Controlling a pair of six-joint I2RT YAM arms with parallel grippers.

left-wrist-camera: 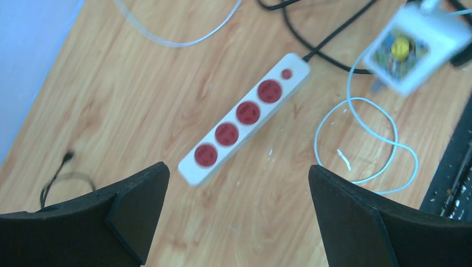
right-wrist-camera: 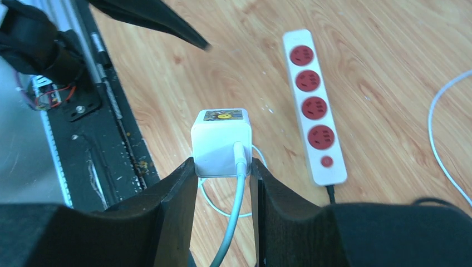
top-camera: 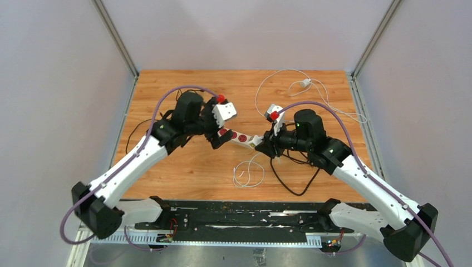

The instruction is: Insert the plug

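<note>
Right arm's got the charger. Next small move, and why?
Probably shift the right gripper sideways until the charger sits over a red socket of the power strip. In the right wrist view the charger is clamped in that gripper but hangs beside the strip, over the table, not above any socket. The left gripper is open above the strip, not holding it.

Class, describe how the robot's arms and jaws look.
The left arm and right arm match: white link shells, black joints and bases. A purple cable runs along each. Each wrist bears a white box with a red knob. The jaws are matte black wedges.
</note>
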